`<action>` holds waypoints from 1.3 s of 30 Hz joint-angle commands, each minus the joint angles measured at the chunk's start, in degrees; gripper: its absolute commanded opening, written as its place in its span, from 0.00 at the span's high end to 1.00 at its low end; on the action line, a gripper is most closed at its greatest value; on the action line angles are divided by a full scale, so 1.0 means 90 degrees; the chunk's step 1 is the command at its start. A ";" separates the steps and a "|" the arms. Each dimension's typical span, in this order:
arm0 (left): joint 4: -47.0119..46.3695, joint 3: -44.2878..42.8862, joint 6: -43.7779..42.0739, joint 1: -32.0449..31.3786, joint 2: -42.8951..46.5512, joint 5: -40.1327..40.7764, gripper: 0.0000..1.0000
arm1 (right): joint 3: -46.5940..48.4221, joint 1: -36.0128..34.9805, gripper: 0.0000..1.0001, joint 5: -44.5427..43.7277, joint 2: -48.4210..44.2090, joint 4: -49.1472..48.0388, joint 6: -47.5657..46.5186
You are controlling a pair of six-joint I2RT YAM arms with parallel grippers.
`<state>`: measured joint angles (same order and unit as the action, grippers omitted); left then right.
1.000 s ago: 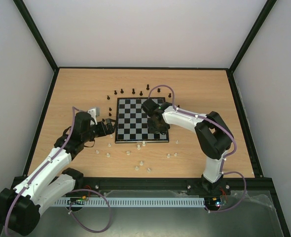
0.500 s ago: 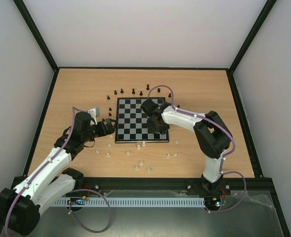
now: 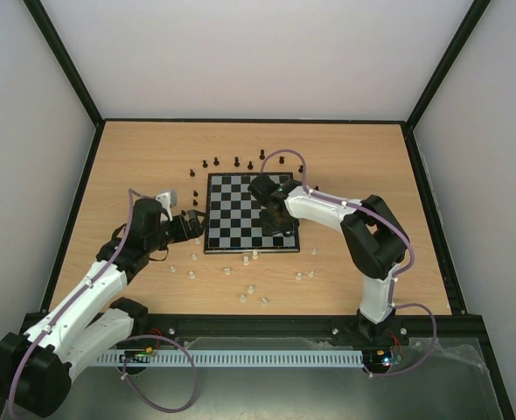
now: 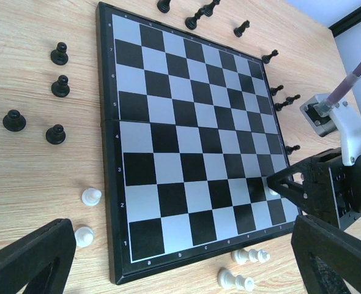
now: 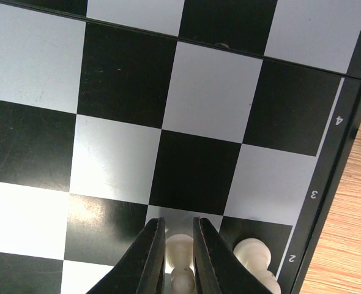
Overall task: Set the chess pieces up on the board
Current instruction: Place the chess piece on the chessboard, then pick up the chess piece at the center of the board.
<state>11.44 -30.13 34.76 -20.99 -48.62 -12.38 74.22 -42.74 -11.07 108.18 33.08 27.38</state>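
The board (image 3: 240,213) lies mid-table and fills the left wrist view (image 4: 168,122). My right gripper (image 3: 278,229) is over its near right corner, shut on a cream-white pawn (image 5: 180,250) at a row-2 square (image 5: 179,229). A second white pawn (image 5: 254,257) stands on the square beside it. My left gripper (image 3: 191,226) hangs open and empty by the board's left edge (image 4: 180,269). Black pieces (image 3: 236,161) stand off the board behind it and to its left (image 4: 60,86). White pieces (image 3: 251,287) are scattered on the table in front; some lie on their sides (image 4: 251,255).
The wooden table (image 3: 135,166) is ringed by a black frame and white walls. More black pieces (image 4: 277,90) stand off the board's right edge. A white pawn (image 4: 91,196) stands close to the board's left edge.
My right arm has shifted slightly left over the board's near right corner, still holding the pawn. The left arm has not moved.
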 commanded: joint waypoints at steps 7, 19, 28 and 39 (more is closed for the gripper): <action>-0.0163 0.0087 0.0012 -0.0011 -0.0097 0.0031 0.00 | 0.0173 -0.0007 0.85 -0.0181 0.0157 0.0203 -0.0082; -0.0141 0.0053 0.0027 -0.0011 -0.0086 0.0072 0.00 | 0.0455 -0.0007 0.65 -0.0189 -0.0194 0.0107 -0.0234; -0.0139 -0.0043 0.0043 -0.0011 -0.0120 -0.0037 0.01 | -0.0046 0.0003 0.08 -0.0672 -0.1420 0.0546 -0.0053; -0.0196 -0.0131 0.0092 -0.0011 -0.0327 -0.0414 0.00 | -0.1909 0.0027 0.01 -0.0762 -0.3203 0.0532 0.0861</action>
<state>10.59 -30.15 35.09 -20.99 -51.22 -13.72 61.58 -42.72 -16.82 83.53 34.96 30.74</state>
